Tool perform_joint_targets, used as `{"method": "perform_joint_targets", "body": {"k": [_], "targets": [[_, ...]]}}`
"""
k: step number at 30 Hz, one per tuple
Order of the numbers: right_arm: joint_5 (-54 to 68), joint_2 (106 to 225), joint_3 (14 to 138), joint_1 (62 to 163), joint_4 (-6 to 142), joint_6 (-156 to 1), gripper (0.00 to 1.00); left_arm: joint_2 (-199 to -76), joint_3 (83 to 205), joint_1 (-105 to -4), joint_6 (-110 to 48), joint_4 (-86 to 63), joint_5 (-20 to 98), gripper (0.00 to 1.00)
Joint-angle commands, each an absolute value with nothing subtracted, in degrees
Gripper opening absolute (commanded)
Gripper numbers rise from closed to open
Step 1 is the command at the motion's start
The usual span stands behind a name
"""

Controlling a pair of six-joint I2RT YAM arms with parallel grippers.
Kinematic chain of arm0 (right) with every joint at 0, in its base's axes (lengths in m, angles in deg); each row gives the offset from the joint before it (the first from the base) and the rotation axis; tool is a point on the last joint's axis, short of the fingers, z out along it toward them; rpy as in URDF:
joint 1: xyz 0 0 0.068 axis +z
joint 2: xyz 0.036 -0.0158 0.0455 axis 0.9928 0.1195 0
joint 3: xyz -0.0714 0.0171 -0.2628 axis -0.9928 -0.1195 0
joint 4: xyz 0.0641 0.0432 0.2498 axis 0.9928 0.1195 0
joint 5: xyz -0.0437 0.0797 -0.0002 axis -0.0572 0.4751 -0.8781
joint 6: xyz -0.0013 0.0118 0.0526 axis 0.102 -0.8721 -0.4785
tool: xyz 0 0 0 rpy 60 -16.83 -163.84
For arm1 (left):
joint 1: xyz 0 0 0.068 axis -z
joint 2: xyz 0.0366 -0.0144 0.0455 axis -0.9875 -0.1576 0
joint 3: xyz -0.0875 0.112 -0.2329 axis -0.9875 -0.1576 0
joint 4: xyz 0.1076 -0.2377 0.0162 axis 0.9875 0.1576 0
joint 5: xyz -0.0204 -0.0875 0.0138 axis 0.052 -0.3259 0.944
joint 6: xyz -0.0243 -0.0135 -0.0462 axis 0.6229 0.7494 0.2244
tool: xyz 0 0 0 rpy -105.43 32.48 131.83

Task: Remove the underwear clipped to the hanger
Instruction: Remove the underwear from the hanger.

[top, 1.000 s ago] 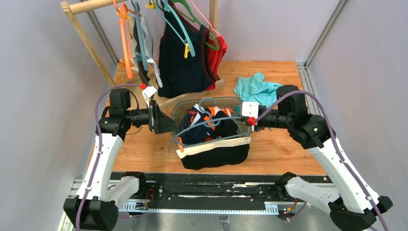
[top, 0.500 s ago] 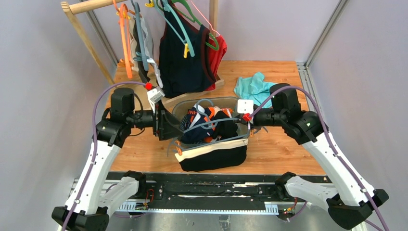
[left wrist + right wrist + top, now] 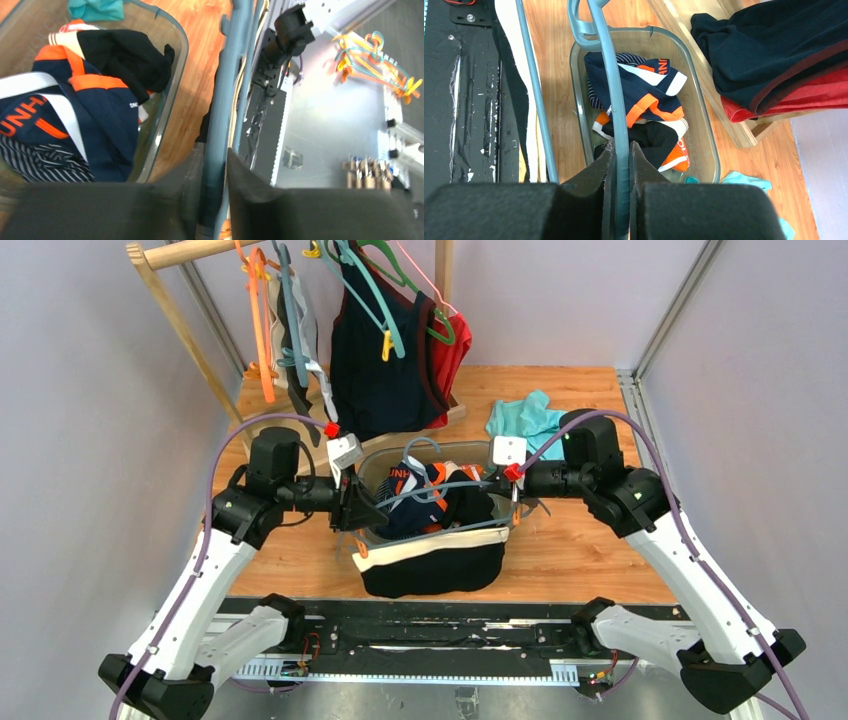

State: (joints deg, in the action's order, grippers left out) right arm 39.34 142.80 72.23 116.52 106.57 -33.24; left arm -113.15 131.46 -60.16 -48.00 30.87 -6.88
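The right claw (image 3: 620,150) pinches the thin grey-blue plastic hanger (image 3: 606,75). The left claw (image 3: 212,156) is around its other end; squeezing or not, I cannot tell. The dark underwear with beige band (image 3: 430,568) hangs clipped below. It looks soft and light, so pull beside an orange clip (image 3: 363,547).

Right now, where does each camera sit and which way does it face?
Top external: fixed above and behind the arms, looking down at the table; both arms show, left gripper and right gripper at either end of the hanger over the bin.
Left wrist: on the left arm, looking along the hanger; its fingers show at the bottom.
Right wrist: on the right arm, looking down into the bin; its fingers clamp the hanger.
Shared: both wrist views show the hanger, the bin and the navy-and-orange briefs.
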Motion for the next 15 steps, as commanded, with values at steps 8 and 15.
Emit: {"method": "perform_joint_targets", "body": {"k": [8,15], "targets": [[43.5,143.1,70.1,117.3,101.1,-43.0,0.48,-109.5,133.8,-57.3,-68.4,34.3,9.5,0.0],[44.9,148.3,76.9,117.3,108.2,-48.2,0.58,-107.1,133.7,-55.3,-80.5,34.7,12.4,0.0]]}}
